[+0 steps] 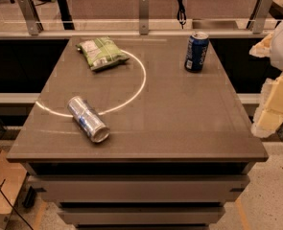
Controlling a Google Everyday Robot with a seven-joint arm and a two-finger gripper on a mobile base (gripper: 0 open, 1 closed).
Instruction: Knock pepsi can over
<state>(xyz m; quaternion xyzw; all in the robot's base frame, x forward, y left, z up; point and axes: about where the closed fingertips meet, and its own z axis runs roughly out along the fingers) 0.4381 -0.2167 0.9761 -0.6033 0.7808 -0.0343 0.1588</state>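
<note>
The pepsi can (196, 51), dark blue with white lettering and a silver top rim, stands upright at the far right of the grey table (179, 109). My gripper (274, 104) shows at the right edge of the view, beyond the table's right side, nearer than the can and well apart from it. Its pale, foam-like parts are partly cut off by the frame edge.
A silver and pale blue can (88, 118) lies on its side at the near left. A green snack bag (101, 52) lies at the far left. A glass railing with metal posts (143, 13) runs behind the table.
</note>
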